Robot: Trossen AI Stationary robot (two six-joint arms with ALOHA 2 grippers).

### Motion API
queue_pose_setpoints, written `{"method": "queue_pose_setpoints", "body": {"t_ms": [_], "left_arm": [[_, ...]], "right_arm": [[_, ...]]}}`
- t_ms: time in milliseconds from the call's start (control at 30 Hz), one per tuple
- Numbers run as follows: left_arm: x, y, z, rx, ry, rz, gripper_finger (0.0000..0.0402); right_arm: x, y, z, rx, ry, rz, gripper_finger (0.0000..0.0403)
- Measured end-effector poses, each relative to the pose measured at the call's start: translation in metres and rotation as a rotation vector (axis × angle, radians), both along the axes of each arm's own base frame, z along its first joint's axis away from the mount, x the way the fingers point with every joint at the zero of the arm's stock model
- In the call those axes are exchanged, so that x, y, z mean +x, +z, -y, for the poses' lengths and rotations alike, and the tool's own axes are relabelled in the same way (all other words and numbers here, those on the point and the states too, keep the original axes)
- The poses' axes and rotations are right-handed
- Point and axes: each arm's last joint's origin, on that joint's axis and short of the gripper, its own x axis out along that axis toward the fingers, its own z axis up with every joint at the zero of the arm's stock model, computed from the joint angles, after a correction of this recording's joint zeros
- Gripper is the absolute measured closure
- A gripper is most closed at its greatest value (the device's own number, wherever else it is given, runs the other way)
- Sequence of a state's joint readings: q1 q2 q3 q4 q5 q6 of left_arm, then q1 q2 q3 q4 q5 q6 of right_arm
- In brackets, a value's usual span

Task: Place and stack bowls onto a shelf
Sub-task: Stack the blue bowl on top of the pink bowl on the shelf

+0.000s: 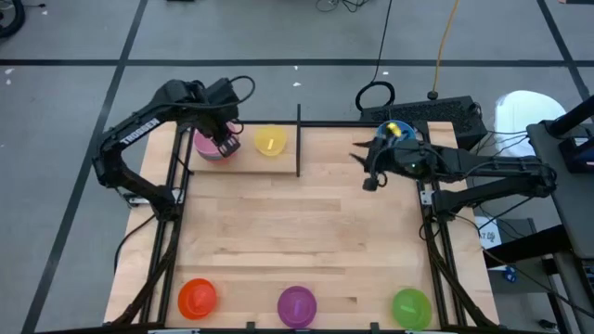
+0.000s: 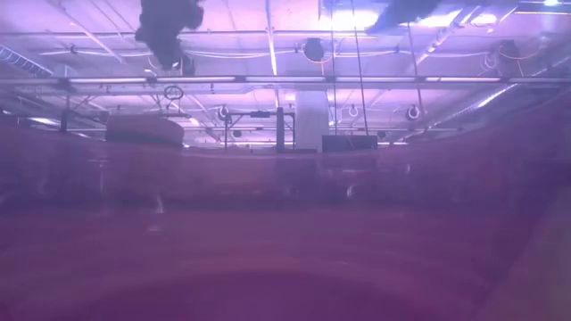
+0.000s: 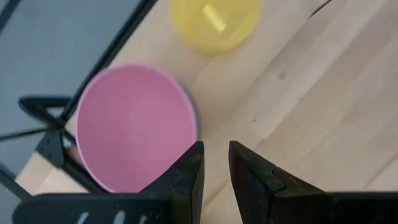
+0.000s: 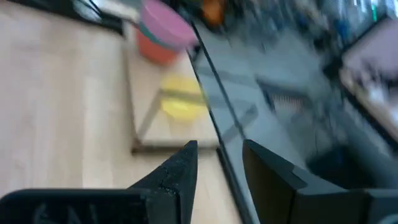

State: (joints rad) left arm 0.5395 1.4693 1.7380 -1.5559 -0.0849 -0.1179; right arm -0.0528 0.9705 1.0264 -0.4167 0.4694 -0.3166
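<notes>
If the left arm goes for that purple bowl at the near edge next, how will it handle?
The purple bowl looks like thin moulded plastic, so probably light and fairly stiff. Its smooth, glossy wall may slip in a pinch; a rim grip seems safer. It sits upright on a flat base, so a push should make it slide rather than roll.

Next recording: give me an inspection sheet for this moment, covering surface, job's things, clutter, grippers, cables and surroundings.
Surface: light-wood tabletop, bare in the middle.
Job's things: pink bowl and yellow bowl on the shelf, left of the black divider; the pink one sits on another bowl. Orange bowl, purple bowl and green bowl along the near edge.
Clutter: blue bowl with something yellow in it, at the back right.
Grippers: left gripper open just off the pink bowl; right gripper open, empty, over the table's back right.
Cables: black and yellow leads on the floor behind.
Surroundings: grey floor.
</notes>
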Motion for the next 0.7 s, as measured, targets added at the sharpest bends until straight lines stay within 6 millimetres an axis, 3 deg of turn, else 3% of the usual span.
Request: {"method": "queue_pose_setpoints", "body": {"t_ms": [233,333,567,700], "left_arm": [[0.006,0.038,0.029,0.062,-0.099,0.142,0.0321],[0.007,0.047,0.039,0.076,-0.138,0.179,0.0321],[0.011,0.053,0.054,0.060,-0.151,0.217,0.0321],[0.013,0.053,0.060,0.053,-0.167,0.221,0.0321]], "right_arm": [[-0.027,-0.017,0.027,0.296,-0.362,-0.027,0.0282],[-0.036,-0.024,0.039,0.391,-0.426,-0.082,0.0282],[-0.048,-0.042,0.074,0.708,-0.535,-0.150,0.0282],[-0.052,-0.054,0.097,0.804,-0.633,-0.178,0.0282]]}}
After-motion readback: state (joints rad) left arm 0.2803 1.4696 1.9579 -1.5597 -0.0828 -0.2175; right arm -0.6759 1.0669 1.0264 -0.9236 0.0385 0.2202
